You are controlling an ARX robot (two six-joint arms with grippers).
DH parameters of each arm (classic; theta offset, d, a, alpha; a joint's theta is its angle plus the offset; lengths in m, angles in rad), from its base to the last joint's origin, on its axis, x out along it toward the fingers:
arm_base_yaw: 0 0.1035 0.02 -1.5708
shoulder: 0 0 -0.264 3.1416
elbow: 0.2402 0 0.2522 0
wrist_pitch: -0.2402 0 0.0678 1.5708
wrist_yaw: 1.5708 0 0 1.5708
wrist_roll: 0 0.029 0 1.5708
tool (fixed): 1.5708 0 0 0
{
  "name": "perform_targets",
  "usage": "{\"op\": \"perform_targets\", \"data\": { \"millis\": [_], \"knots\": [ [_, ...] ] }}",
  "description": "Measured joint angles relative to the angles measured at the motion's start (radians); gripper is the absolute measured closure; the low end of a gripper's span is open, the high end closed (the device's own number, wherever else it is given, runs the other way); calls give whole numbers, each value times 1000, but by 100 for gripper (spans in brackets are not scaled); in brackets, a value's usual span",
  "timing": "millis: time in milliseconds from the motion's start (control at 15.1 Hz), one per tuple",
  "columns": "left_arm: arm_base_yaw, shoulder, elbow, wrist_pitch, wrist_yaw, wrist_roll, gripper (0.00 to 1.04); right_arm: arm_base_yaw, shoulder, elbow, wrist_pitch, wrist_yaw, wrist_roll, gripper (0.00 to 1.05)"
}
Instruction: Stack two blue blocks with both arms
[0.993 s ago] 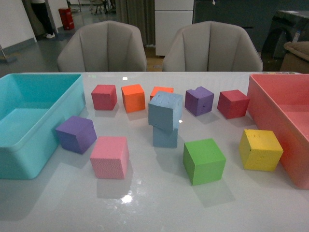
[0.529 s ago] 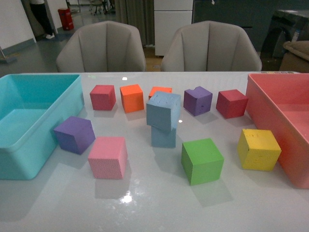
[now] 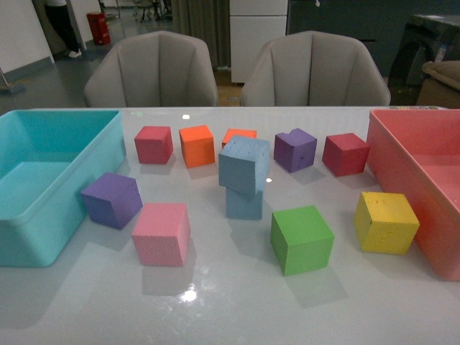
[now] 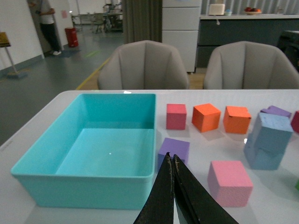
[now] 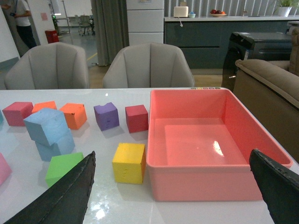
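Upper blue block [image 3: 245, 164] is sitting crooked on the lower blue block [image 3: 244, 204] mid-frame, so I'd be squaring it gently; left tool [image 4: 173, 163] is clenched empty, right tool [image 5: 173, 186] is hanging released.

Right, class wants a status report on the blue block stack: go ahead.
Left gripper shut, empty, near turquoise bin. Right gripper open, empty, only its fingers visible. Upper blue block sits tilted and askew on lower blue block. Nothing blocking.

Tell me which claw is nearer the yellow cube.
Right, as best the wrist views show. The right claw hangs open, pulled back, with the yellow cube just ahead of it. The left claw is shut, back beside the turquoise bin; its view shows no yellow cube.
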Motion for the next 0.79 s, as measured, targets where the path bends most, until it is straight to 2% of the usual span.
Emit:
{"op": "perform_targets", "data": {
  "millis": [463, 596, 662, 794],
  "knots": [
    [-9, -42, -31, 6, 13, 1, 103, 0, 0, 0, 0, 0, 0, 6],
    [-8, -96, -39, -49, 13, 0, 103, 0, 0, 0, 0, 0, 0, 6],
    [-8, -221, -39, -229, 15, 1, 103, 0, 0, 0, 0, 0, 0, 6],
    [-8, -289, -38, -254, 12, 1, 103, 0, 0, 0, 0, 0, 0, 6]
  ]
}}
